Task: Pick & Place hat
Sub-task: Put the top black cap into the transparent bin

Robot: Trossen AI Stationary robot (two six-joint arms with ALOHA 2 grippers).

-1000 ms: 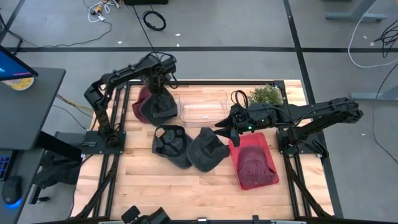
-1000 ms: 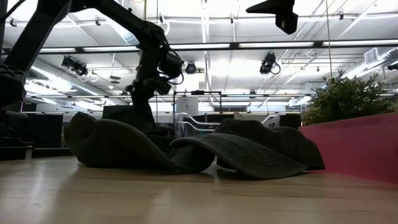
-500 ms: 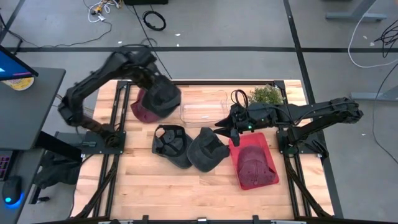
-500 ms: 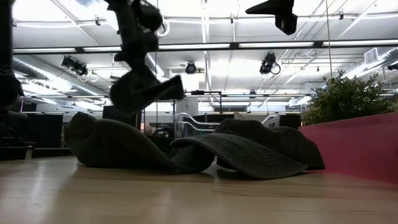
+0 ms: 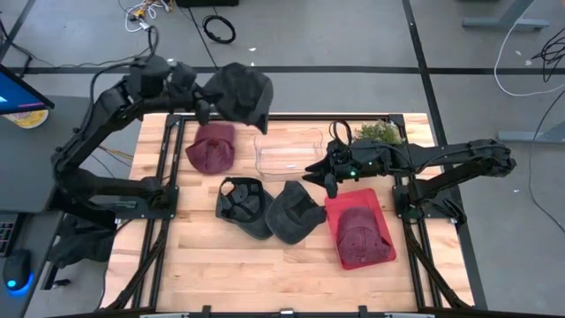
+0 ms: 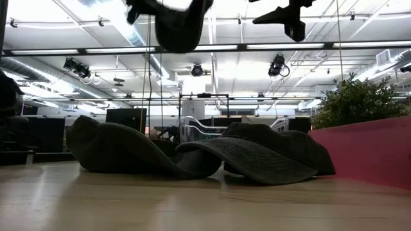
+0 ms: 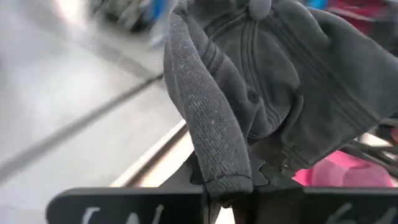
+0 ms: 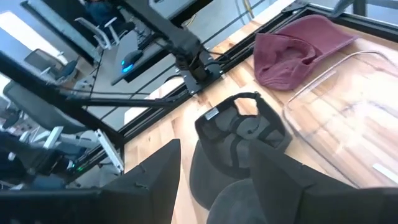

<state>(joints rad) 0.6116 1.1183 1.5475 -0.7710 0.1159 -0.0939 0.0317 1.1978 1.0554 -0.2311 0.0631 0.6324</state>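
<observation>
Left gripper [image 5: 205, 99]: you have it raised high over the table's far-left edge, at about 11 o'clock from the table's middle; its fingers are pinched on the brim of the dark grey cap [image 5: 240, 94], as your left wrist view shows [image 7: 230, 186].
Dark grey cap: it hangs clear of the table, above the far edge; in the low view it dangles at the top of the picture [image 6: 176, 25], well above everything on the wood.
Maroon cap [image 5: 210, 147]: it lies on the table at 10 o'clock, below the lifted cap.
Upturned black cap [image 5: 240, 201]: you see it inside-up just left of centre, touching the rounded grey cap [image 5: 295, 212] at its 3 o'clock side.
Clear tray [image 5: 287, 152]: it sits at 12 o'clock, between the maroon cap and the right arm.
Right gripper [image 5: 320, 173]: it hovers at 1 o'clock just past the clear tray's right end, fingers spread apart with nothing between them [image 8: 217, 180].
Red bin [image 5: 381, 212]: at 4 o'clock, it holds another maroon cap [image 5: 360, 237].
Plant [image 5: 378, 134]: it stands at the far right edge, at 2 o'clock.
</observation>
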